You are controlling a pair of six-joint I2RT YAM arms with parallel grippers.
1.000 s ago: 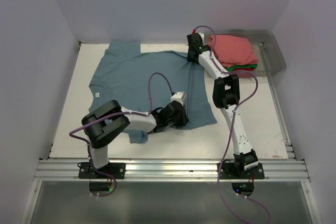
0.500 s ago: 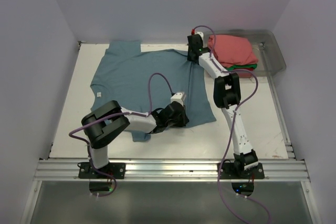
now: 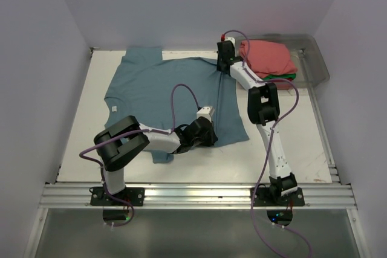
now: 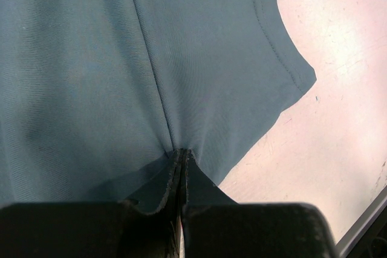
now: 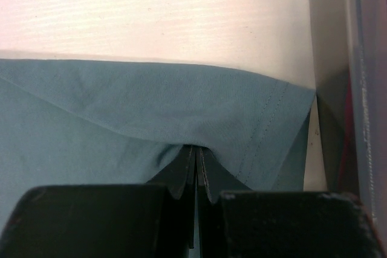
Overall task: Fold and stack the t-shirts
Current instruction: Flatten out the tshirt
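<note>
slate-blue t-shirt (image 3: pixel 163 92): spread on the desk (image 3: pixel 290 137), near sleeve partly under the left arm
left end effector (image 4: pixel 181 156): clamped on the near hem, tips buried in cloth
right end effector (image 5: pixel 196 152): pinching the far hem
salmon-pink t-shirt (image 3: pixel 269 55): folded, covering the green t-shirt (image 3: pixel 285 77) except its edge

You have 1 shirt (image 3: pixel 157 86) spread on the table (image 3: pixel 302 140), left of centre; a folded stack (image 3: pixel 269 57) sits in the tray (image 3: pixel 320 64), upper right.

Top view: high above near edge, facing down over white tabletop (image 3: pixel 305 137). Both wrist views: close, low, sharing slate-blue cotton t-shirt (image 3: pixel 157 89) with top view.
</note>
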